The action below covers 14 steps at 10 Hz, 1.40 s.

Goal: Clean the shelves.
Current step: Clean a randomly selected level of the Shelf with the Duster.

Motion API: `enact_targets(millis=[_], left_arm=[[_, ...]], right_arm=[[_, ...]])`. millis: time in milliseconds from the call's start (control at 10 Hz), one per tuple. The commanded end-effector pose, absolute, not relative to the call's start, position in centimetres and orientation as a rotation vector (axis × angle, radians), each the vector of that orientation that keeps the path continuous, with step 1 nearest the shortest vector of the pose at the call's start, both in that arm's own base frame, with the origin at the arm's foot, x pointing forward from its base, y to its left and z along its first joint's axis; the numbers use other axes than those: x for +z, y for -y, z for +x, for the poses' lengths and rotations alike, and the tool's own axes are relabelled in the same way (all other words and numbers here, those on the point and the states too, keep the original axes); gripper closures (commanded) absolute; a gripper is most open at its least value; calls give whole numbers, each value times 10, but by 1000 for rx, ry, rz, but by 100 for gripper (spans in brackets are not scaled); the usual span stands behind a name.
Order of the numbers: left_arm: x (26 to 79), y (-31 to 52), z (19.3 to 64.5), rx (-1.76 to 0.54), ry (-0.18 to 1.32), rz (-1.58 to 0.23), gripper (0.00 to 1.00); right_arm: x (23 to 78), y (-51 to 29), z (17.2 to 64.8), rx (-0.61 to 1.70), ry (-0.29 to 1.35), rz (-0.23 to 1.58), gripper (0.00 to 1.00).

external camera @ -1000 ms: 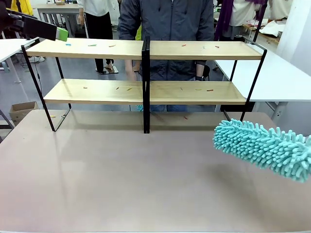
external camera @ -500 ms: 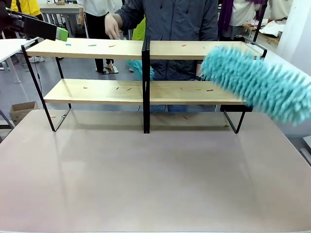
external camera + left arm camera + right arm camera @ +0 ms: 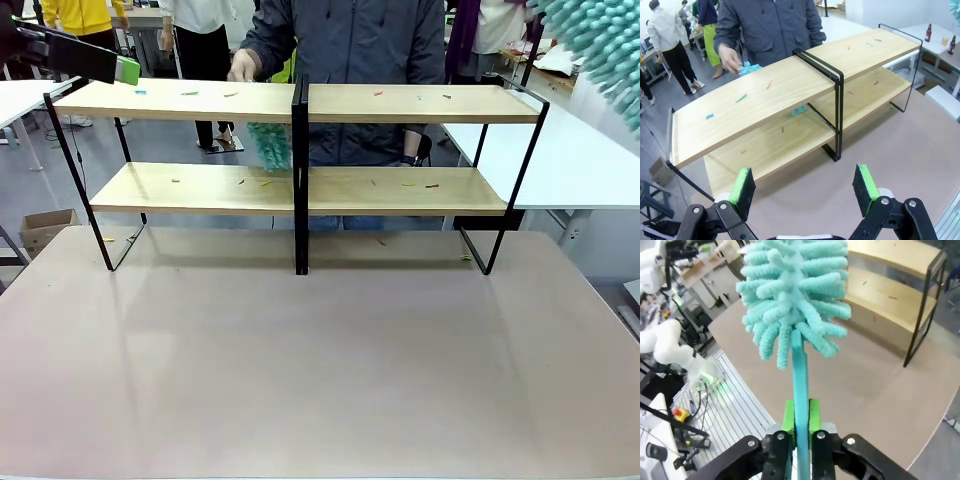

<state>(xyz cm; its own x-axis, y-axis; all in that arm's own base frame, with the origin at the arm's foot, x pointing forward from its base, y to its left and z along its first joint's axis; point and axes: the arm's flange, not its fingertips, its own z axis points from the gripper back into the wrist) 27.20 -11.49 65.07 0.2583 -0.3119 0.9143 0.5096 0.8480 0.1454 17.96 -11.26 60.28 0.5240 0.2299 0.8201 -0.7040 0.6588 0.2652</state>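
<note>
- The right gripper point(image 3: 800, 416) is clamping the teal duster point(image 3: 795, 300); the left gripper point(image 3: 804, 184) is gaping, empty.
- The shelves point(image 3: 200, 188) are sitting at twelve o'clock; lifted up at two o'clock, the duster is well clear of the person's hand point(image 3: 242, 66).

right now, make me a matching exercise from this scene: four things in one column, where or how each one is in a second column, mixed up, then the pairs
Things:
1. left gripper
2. right gripper
3. person's hand
4. coloured scraps

Place or state:
A. scattered over the boards of the shelves
B. shut on the handle of the teal duster
C. open, nothing between its pads
D. at the far edge of the top board

Pairs: 1-C, 2-B, 3-D, 4-A
</note>
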Motion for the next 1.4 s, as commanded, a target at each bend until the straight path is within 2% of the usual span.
enact_targets(millis=[0, 100, 800, 900, 1000, 1200, 1300], left_arm=[[649, 114, 272, -559, 1188, -198, 0], [649, 114, 272, -559, 1188, -198, 0], [649, 114, 272, -559, 1188, -198, 0], [649, 114, 272, -559, 1188, -198, 0], [649, 114, 272, -559, 1188, -198, 0], [649, 114, 272, -559, 1188, -198, 0], [649, 114, 272, -559, 1188, -198, 0]], right_arm=[[575, 95, 184, 575, 798, 589, 88], [603, 113, 180, 606, 844, 637, 88], [600, 113, 182, 593, 825, 630, 88], [587, 92, 197, 624, 692, 551, 88], [561, 61, 220, 700, 480, 467, 88], [510, 29, 244, 804, -28, 243, 88], [504, 26, 241, 825, -146, 221, 88]])
